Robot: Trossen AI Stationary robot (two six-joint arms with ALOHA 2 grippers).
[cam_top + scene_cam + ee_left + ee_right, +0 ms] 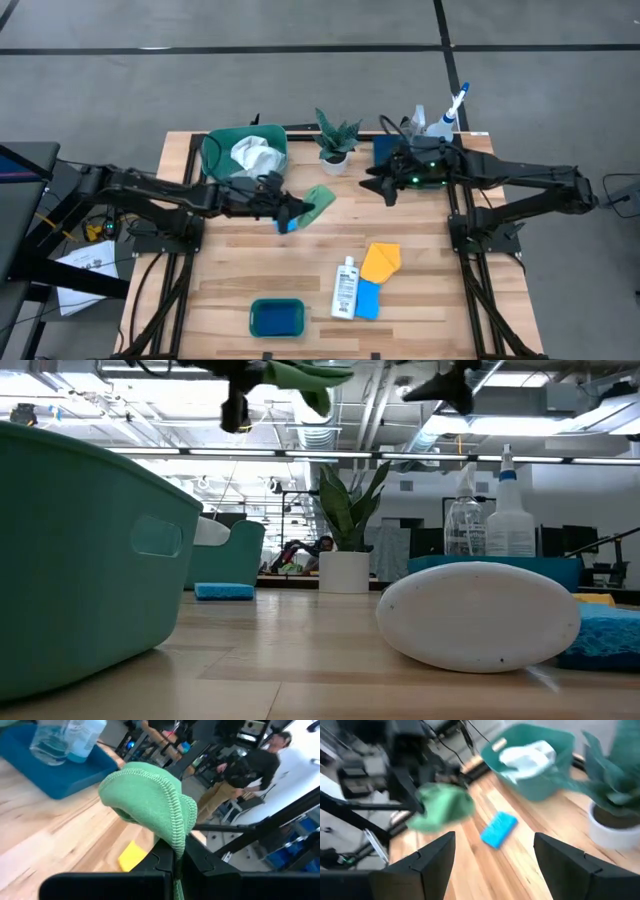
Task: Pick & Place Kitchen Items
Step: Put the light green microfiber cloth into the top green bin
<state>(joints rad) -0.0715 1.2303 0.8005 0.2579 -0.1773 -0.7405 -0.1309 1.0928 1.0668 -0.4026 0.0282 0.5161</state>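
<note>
My left gripper [296,210] is shut on a green cloth [319,198] above the table's middle, high over the boards; the cloth also shows at the top of the low view [305,380]. A blue sponge [288,226] lies on the table below it. My right gripper [384,187] is open and empty, in the air in front of the dark blue tray [388,150]; its fingers [437,855] stand wide apart. A white cloth [255,155] lies in the green tub [215,150]. A white bottle [346,288], a yellow cloth [381,260] and a second blue sponge [368,300] lie near the front. My left gripper pinches the green cloth between its two fingers at a stitched edge [176,851]. The cloth bunches and folds over beyond the fingertips [145,795], several layers. The fingers reach roughly level toward the table's right. The cloth is lifted clear of the table.
A small potted plant [335,145] stands at the back middle. Two spray bottles [440,120] stand on the tray's far right. A second green tub [277,317] sits at the front edge. A person [245,770] stands in the room beyond the table.
</note>
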